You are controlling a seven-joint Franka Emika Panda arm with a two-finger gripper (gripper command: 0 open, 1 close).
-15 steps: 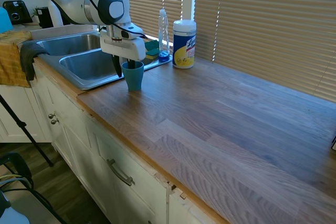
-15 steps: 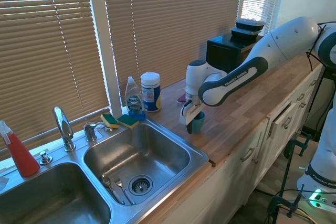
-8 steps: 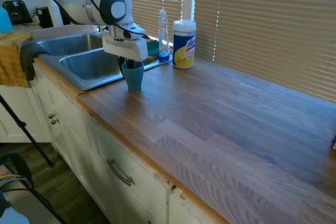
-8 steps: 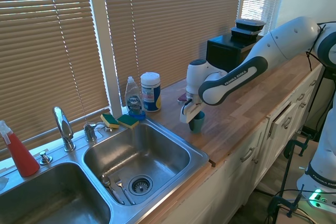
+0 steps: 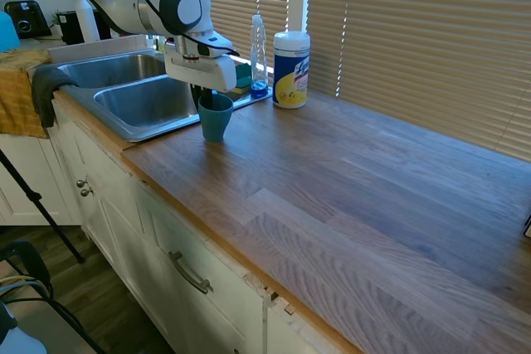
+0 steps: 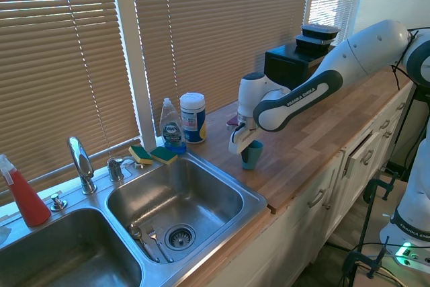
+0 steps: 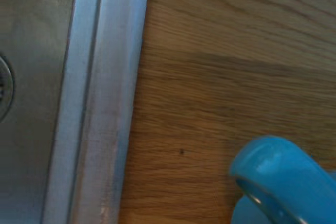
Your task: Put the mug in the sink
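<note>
1. The gripper (image 5: 207,101) has one finger inside the mug (image 5: 215,117) and one outside, pinching its rim wall; the hold looks clamped on the mug.
2. In the first exterior view the mug appears tilted and close above, or just touching, the worktop (image 5: 348,180); I cannot tell which. It is near the sink (image 6: 185,196), not yet over it.
3. The mug is small, plain and smooth, with no handle showing. It is likely light and rigid, and its glossy wall may be slippery, so a rim pinch could let it swing or slip.
4. Inside the near basin, beside the drain (image 6: 179,236), lie what look like utensils (image 6: 144,240); the mug's own contents cannot be seen.
5. Behind the sink stand a wipes canister (image 5: 291,69) and a clear bottle (image 5: 259,54) holding blue liquid.
</note>
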